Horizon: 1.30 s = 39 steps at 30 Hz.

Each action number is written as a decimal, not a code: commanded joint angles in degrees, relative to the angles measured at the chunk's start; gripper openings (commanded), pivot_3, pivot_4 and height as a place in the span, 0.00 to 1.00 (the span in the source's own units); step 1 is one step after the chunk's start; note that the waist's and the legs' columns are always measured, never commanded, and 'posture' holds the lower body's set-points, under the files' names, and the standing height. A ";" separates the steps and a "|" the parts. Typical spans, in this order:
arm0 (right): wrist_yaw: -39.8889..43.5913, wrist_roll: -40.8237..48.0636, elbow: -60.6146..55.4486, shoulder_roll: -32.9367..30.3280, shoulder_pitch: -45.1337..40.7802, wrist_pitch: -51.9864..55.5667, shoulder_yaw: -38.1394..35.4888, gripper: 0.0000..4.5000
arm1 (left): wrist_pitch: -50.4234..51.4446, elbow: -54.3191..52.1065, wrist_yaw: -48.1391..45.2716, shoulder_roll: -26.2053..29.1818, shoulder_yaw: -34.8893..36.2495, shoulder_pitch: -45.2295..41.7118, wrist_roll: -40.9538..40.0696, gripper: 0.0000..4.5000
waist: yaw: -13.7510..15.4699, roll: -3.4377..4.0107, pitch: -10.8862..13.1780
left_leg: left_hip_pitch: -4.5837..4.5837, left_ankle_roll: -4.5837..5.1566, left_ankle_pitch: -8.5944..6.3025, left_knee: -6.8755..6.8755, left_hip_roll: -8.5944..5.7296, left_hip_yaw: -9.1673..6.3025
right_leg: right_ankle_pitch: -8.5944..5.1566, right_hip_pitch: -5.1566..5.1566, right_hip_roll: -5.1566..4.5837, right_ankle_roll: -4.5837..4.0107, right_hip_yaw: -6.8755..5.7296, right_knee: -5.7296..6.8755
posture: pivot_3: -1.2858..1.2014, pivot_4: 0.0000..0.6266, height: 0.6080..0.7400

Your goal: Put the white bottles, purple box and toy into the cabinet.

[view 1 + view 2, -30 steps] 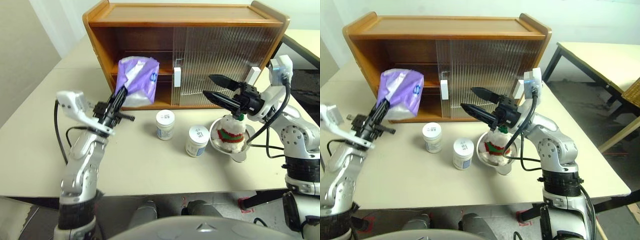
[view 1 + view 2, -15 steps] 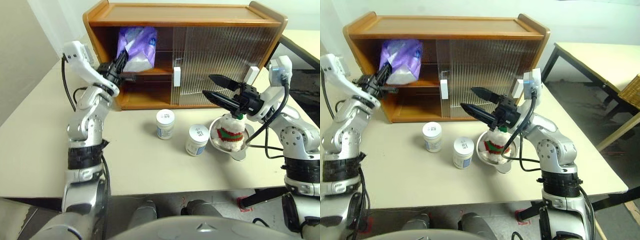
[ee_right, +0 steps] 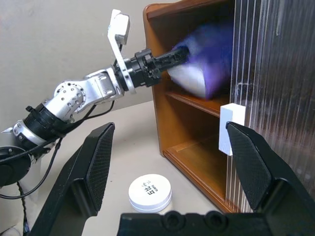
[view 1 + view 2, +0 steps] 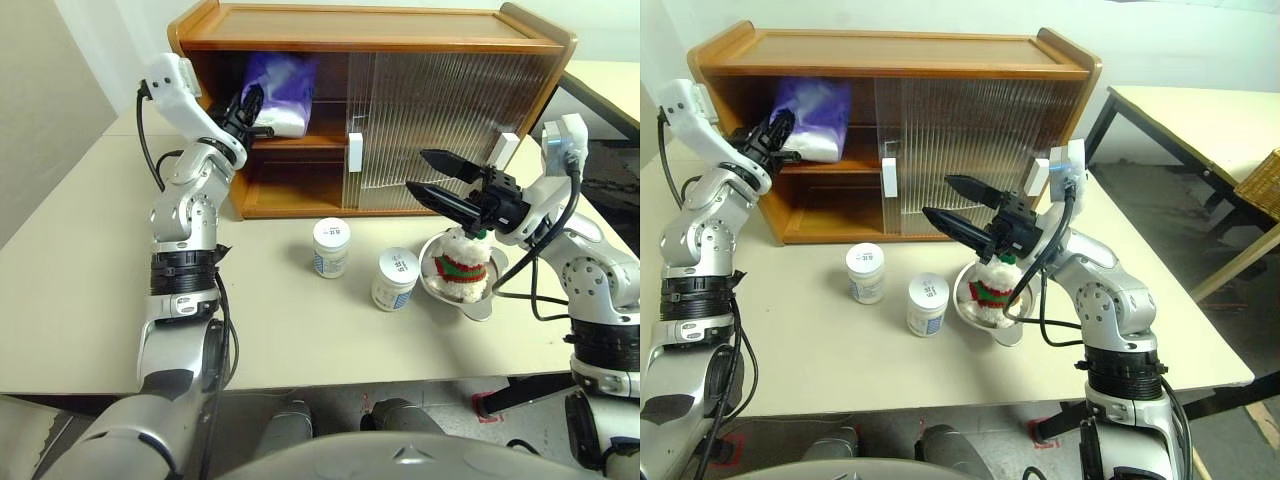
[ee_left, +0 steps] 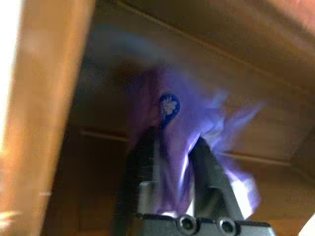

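Nearest, the right gripper (image 4: 433,175) hangs wide open over the toy (image 4: 462,264) in its bowl (image 4: 484,303), beside two white bottles (image 4: 331,247). Farther, the left gripper (image 4: 250,104) pinches the purple box (image 4: 282,92) on the cabinet (image 4: 380,35)'s upper shelf; released near the edge, it could tumble out.

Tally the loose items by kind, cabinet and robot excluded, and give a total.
White bottles: 2, one and another, both on the table
Purple box: 1, on the cabinet's upper shelf
Toy: 1, sitting in the bowl
Steel bowl: 1
Total: 5
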 commanded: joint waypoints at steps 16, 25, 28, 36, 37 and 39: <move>0.26 0.23 0.04 -0.82 -0.06 0.29 -0.60 1.00 | -6.36 -6.90 -1.78 -2.19 0.87 4.01 -0.62 0.99 | -0.67 -0.10 0.10 | -0.02 0.10 -0.08 -0.07 0.01 0.20 | -0.11 -0.02 0.10 0.10 0.04 -0.04 | 0.44 0.05 1.00; 0.21 0.29 -0.14 -1.11 0.21 0.42 -0.77 1.00 | -6.52 -18.44 -8.85 -2.90 -0.91 11.56 -5.77 0.99 | -0.69 -0.10 0.09 | -0.01 0.10 -0.08 -0.02 0.01 0.19 | -0.11 0.00 0.10 0.11 0.03 -0.04 | 0.44 0.04 1.00; 0.19 0.28 -0.18 -1.15 0.30 0.38 -0.80 1.00 | -5.24 -20.49 -11.71 -2.01 -2.00 13.74 -7.32 0.99 | -0.71 -0.10 0.09 | 0.00 0.10 -0.08 -0.01 0.03 0.18 | -0.10 0.01 0.10 0.09 0.00 -0.04 | 0.44 0.04 1.00; 0.04 0.19 -0.24 -1.14 0.04 0.26 -0.74 1.00 | -1.68 -16.82 -13.48 -1.20 -6.68 14.71 -5.27 0.48 | -0.67 -0.08 0.07 | 0.00 0.09 -0.08 0.05 0.04 0.09 | -0.04 0.04 0.03 0.03 -0.01 -0.04 | 0.44 0.02 1.00; 0.02 0.18 -0.31 -1.17 0.06 0.24 -0.76 1.00 | -1.97 -15.61 -13.36 -1.40 -6.95 14.41 -4.73 0.41 | -0.70 -0.08 0.07 | 0.01 0.09 -0.08 0.05 0.05 0.09 | -0.03 0.04 -0.01 0.02 -0.01 -0.04 | 0.44 0.02 1.00; -0.11 0.26 -0.52 -1.29 0.12 0.27 -0.94 1.00 | -2.27 -12.76 -13.01 -1.43 -7.27 13.84 -3.49 0.25 | -0.80 -0.08 0.07 | 0.01 0.09 -0.08 0.05 0.07 0.09 | -0.02 0.03 -0.10 0.01 0.00 -0.03 | 0.44 0.02 1.00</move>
